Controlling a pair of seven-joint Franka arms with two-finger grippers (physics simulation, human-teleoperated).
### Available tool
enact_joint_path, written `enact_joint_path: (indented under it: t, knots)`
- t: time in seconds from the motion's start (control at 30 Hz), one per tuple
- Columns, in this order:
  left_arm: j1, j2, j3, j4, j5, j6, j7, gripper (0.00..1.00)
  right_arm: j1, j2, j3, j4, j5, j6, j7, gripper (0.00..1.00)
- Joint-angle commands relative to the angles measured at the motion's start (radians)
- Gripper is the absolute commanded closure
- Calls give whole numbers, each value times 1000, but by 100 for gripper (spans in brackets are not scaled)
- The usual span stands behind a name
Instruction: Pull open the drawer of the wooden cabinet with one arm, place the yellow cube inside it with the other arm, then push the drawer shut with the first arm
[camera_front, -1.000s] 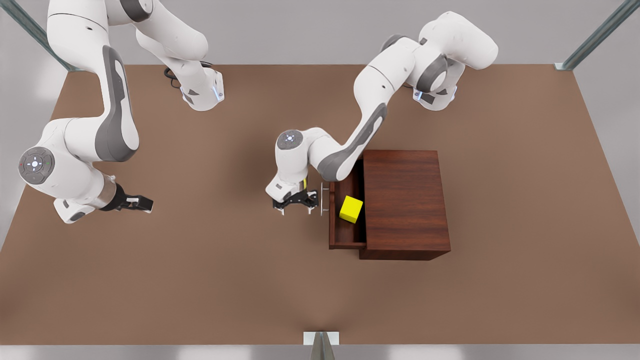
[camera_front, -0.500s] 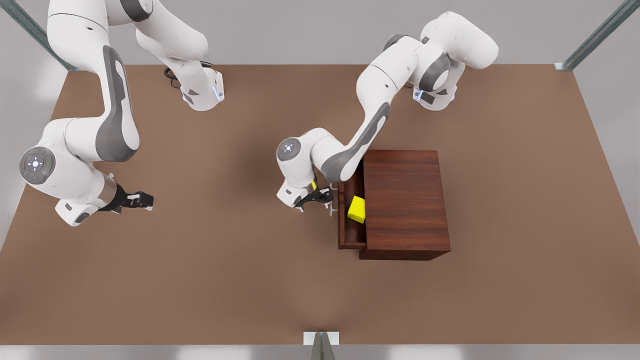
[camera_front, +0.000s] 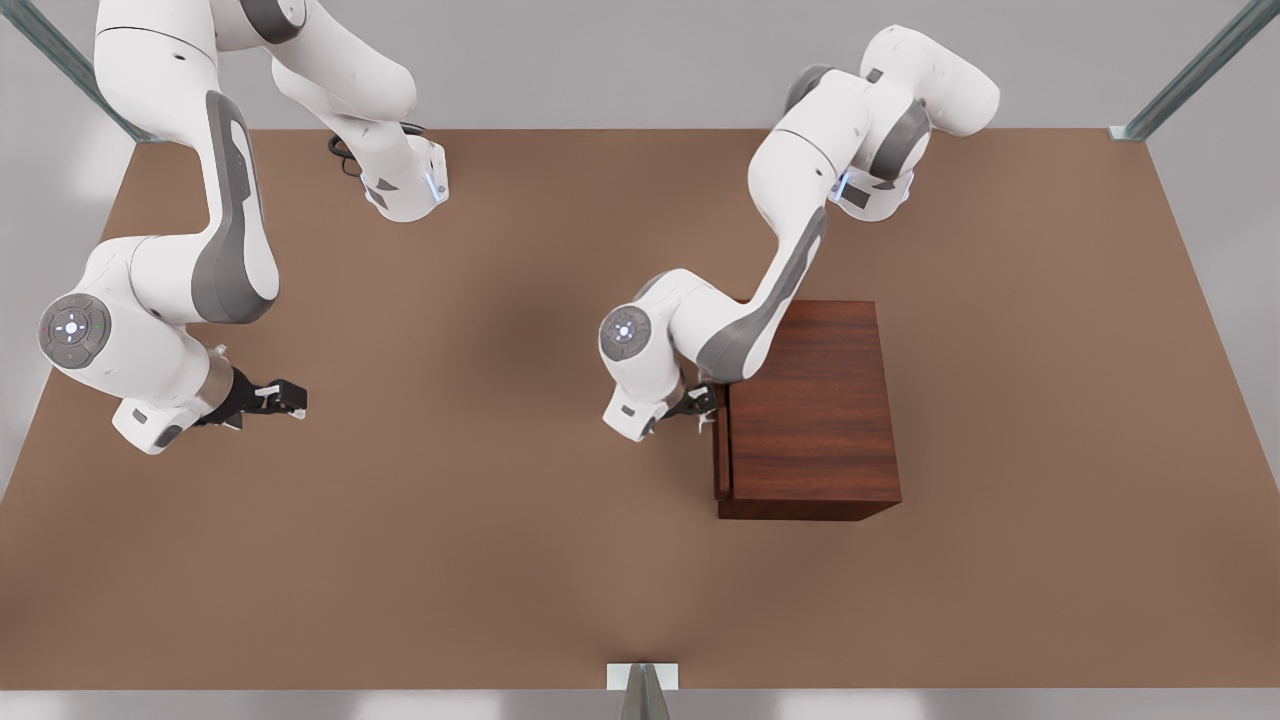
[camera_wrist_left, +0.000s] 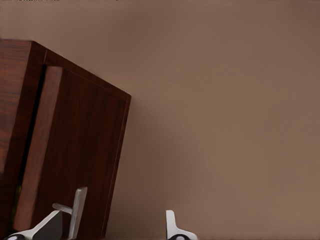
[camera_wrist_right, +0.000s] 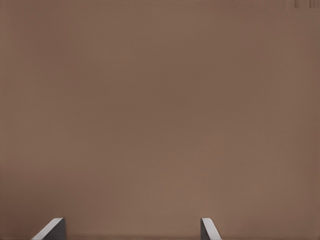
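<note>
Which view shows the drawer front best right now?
The left wrist view: the drawer front panel shows close up, nearly flush in the wooden cabinet, with the left claw open at its handle. The front view, from above, gives a thin edge of the drawer. The right wrist view shows table.

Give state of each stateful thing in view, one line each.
drawer: nearly shut, a sliver proud of the cabinet front.
wooden cabinet: upright on the table.
left pincer: open, at the drawer front.
right pincer: open, empty, waiting over bare table at the front view's left.
</note>
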Motion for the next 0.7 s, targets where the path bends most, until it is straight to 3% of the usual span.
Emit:
enact_joint_path:
  t: [0.0, 0.5, 0.67]
  knots:
    - [3, -3, 1, 0, 0, -28, 98, 0, -1, -1, 0, 1, 1, 1, -53, 0]
    - [6, -5, -5, 2, -9, -20, 54, 0, 1, 0, 0, 1, 1, 1, -53, 0]
    - [1, 6, -7, -1, -93, 77, 34, 0, 1, 2, 0, 1, -1, 1, -53, 0]
